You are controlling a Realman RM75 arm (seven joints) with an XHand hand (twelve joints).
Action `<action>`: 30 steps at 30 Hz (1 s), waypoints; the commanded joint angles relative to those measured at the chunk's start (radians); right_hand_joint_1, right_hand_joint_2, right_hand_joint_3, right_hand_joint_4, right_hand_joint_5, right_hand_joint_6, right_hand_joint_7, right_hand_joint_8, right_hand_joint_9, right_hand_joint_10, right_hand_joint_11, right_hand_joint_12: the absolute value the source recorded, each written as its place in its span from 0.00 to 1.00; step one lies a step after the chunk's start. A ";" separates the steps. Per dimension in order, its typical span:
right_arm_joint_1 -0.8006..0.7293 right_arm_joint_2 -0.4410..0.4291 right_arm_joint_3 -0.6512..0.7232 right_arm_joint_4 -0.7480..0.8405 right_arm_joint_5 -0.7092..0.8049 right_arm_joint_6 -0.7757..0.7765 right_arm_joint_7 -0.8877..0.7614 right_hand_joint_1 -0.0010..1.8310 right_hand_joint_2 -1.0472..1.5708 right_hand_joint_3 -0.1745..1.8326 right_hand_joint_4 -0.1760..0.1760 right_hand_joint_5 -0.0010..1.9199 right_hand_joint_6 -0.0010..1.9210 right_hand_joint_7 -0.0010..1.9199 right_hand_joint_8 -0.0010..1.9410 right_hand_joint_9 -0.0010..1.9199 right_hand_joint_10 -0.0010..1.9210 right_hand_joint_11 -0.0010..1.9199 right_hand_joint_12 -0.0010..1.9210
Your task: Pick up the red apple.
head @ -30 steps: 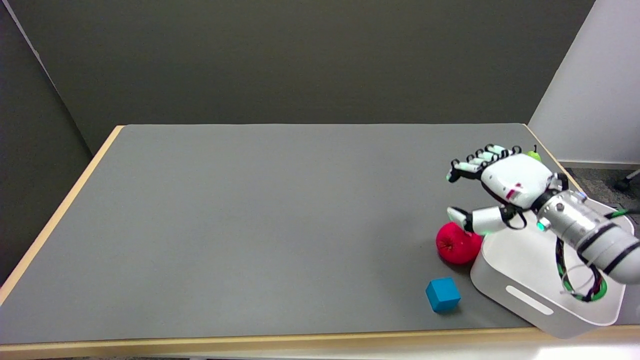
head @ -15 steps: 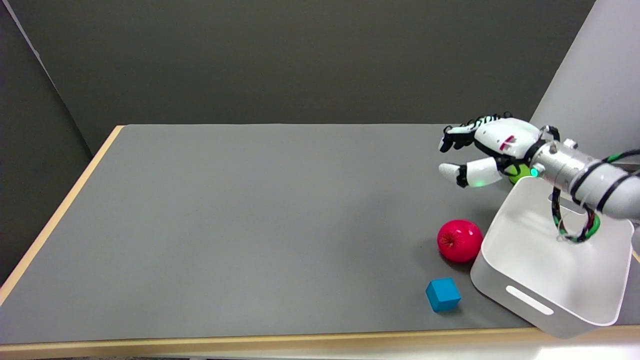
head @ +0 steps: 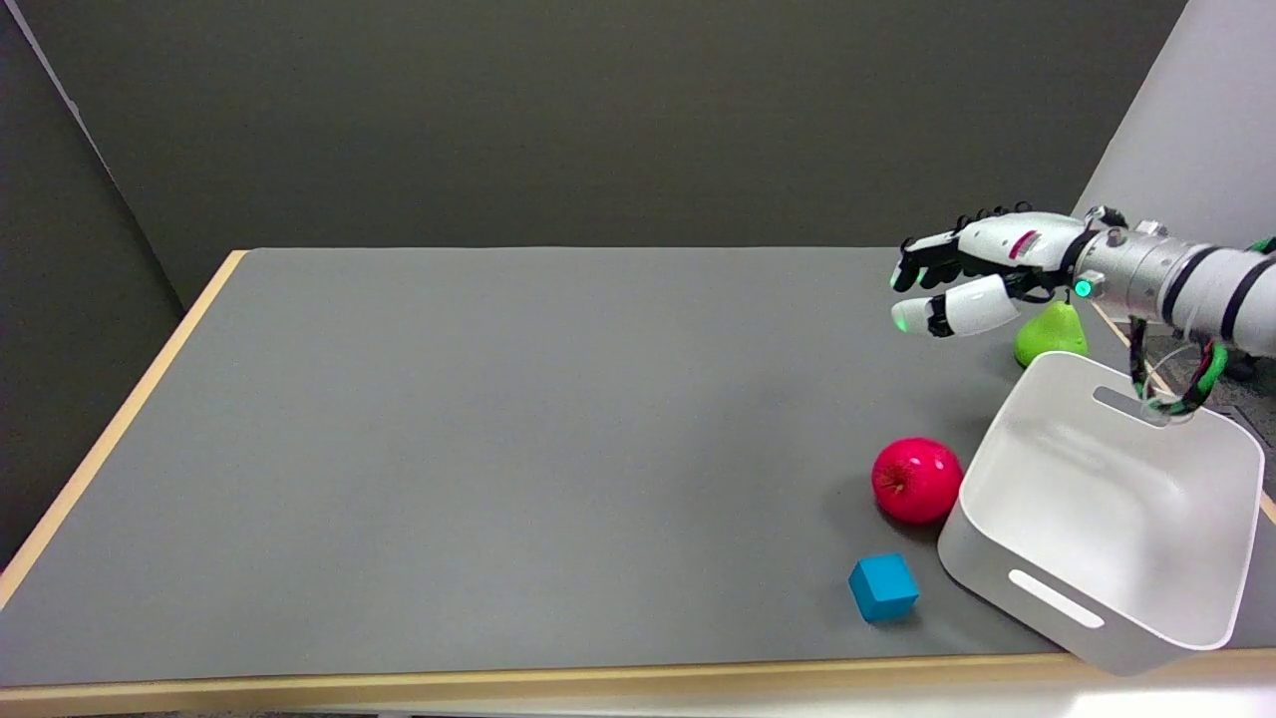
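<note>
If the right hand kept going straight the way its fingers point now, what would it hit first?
Probably nothing: the right hand points left, above the bare table. The red apple lies nearer the camera, though depth is unclear.

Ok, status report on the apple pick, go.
Right hand open, in the air above the table's far right. Red apple on the table, ungrasped, against the white bin. Green pear just under the hand; blue cube near the apple.

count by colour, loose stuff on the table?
red: 1, the red apple
green: 1, the pear
blue: 1, the cube
white: 1, the bin
total: 4
</note>
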 commanded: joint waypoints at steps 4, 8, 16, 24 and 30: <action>-0.018 0.226 0.198 -0.026 0.157 -0.270 -0.055 0.10 0.63 0.54 0.92 0.20 0.41 0.26 0.28 0.20 0.44 0.12 0.70; -0.012 0.258 0.198 -0.074 0.300 -0.267 -0.064 0.10 0.63 0.54 0.93 0.20 0.41 0.26 0.28 0.20 0.44 0.12 0.70; 0.052 0.165 0.193 0.017 0.297 -0.259 -0.136 0.11 0.64 0.52 0.87 0.19 0.40 0.26 0.27 0.20 0.45 0.12 0.70; 0.254 0.100 -0.147 -0.001 -0.065 -0.243 -0.015 0.13 0.62 0.53 0.65 0.22 0.42 0.29 0.33 0.22 0.50 0.14 0.76; 0.353 0.096 -0.276 -0.002 -0.167 -0.465 0.114 0.11 0.61 0.53 0.67 0.23 0.44 0.30 0.34 0.22 0.50 0.14 0.76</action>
